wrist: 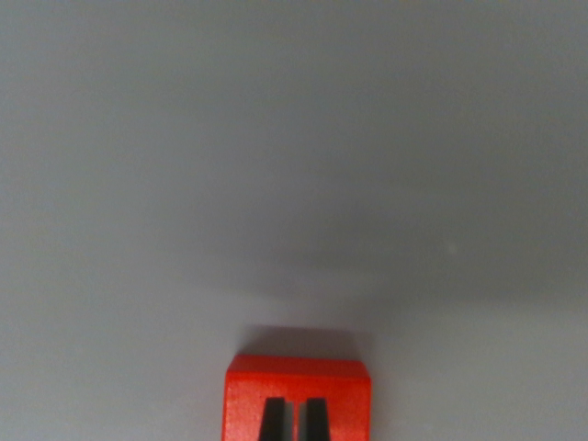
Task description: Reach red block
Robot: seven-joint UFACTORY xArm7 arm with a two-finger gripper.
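1. A red block (298, 397), matte and smooth with bevelled top corners, sits at the bottom centre of the wrist view on a plain, soft grey surface (294, 165).
2. No writing is legible.
3. Two dark gripper fingertips (273, 421) overlap the block's face, a narrow gap between them; they do not grip it.
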